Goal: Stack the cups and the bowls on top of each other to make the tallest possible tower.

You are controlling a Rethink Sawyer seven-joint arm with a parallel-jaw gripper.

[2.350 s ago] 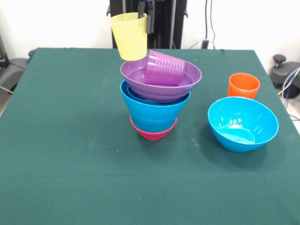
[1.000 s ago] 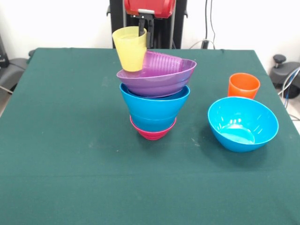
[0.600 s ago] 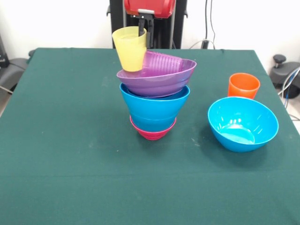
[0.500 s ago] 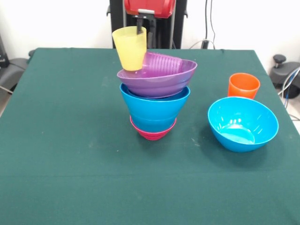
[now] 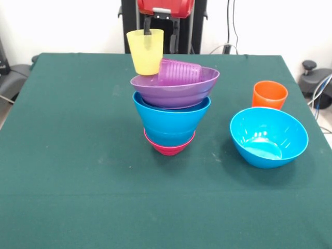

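Observation:
The tower (image 5: 171, 111) stands mid-table: a magenta bowl (image 5: 170, 149) at the base, nested blue bowls (image 5: 171, 122) above, and a wide purple bowl (image 5: 174, 93) on top, slightly tilted. A purple cup (image 5: 179, 71) lies on its side in the purple bowl. A yellow cup (image 5: 146, 52) stands upright at that bowl's left rim. My gripper (image 5: 160, 26) hangs just above the yellow cup and looks open, with one dark finger (image 5: 147, 27) reaching into the cup's mouth. An orange cup (image 5: 269, 95) and a loose blue bowl (image 5: 268, 137) sit to the right.
The green table (image 5: 78, 155) runs to edges at the left, right and front. Cables and a black stand (image 5: 311, 72) lie beyond the right edge.
The yellow cup came down onto the purple bowl's left rim and tipped the bowl. Now the cup is upright, the bowl has levelled somewhat, and the finger has shifted left into the cup.

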